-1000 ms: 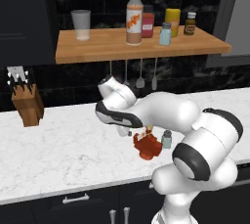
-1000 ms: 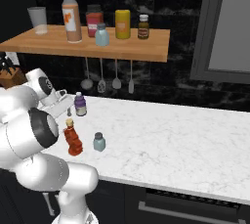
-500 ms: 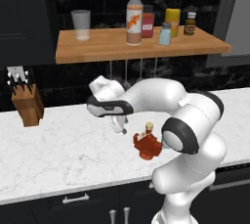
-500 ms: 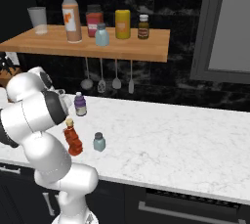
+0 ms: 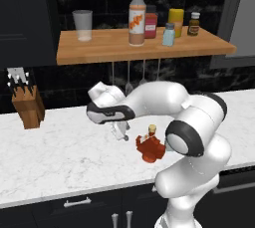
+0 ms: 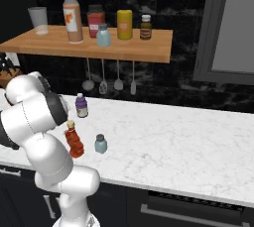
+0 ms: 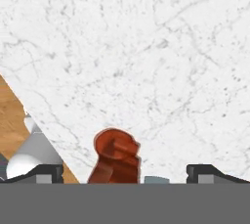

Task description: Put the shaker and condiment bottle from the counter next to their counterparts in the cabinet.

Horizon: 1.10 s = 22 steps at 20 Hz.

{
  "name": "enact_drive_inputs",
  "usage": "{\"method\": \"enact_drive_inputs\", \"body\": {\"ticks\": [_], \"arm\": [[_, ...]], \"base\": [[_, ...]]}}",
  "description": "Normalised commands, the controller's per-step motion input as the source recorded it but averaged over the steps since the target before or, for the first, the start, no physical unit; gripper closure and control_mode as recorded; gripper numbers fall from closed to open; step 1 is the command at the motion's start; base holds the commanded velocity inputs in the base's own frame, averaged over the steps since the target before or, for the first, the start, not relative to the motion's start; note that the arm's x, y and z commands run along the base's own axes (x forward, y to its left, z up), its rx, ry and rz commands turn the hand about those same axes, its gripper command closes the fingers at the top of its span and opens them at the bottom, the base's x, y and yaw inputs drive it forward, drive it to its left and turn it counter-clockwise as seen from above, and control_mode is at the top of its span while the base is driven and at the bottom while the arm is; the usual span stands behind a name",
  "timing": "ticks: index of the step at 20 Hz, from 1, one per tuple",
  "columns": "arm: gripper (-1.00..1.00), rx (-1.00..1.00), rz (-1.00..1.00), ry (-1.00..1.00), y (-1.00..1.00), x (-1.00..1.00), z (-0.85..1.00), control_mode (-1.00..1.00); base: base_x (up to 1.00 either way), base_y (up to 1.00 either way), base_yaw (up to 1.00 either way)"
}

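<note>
White arm bending low and leftward across its base, elbow riding high, wrist turning downward, claw point(image 5: 120, 133) pointing down, its two fingers standing wide apart, gripping nothing

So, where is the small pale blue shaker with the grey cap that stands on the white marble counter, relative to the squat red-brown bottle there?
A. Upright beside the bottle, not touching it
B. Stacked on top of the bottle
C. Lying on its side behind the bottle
A: in the right base view the small pale blue shaker stands upright on the white marble counter, a gap apart from the squat red-brown bottle.
</note>
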Motion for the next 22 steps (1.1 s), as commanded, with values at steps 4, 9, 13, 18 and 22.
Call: {"method": "enact_drive_inputs", "body": {"ticks": [4, 9, 13, 18, 22], "arm": [[-1.00, 0.00, 0.02, 0.00, -0.07, -0.09, 0.00, -1.00], [-1.00, 0.00, 0.08, 0.00, -0.18, -0.04, 0.00, -1.00], [-1.00, 0.00, 0.05, 0.00, -0.05, -0.05, -0.01, -1.00], [-1.00, 0.00, 0.02, 0.00, -0.07, -0.18, 0.00, -1.00], [-1.00, 0.00, 0.02, 0.00, -0.19, -0.23, 0.00, -1.00]], "base": [[0.00, 0.00, 0.00], [0.00, 0.00, 0.00], [0.00, 0.00, 0.00], [0.00, 0.00, 0.00], [0.00, 0.00, 0.00]]}}
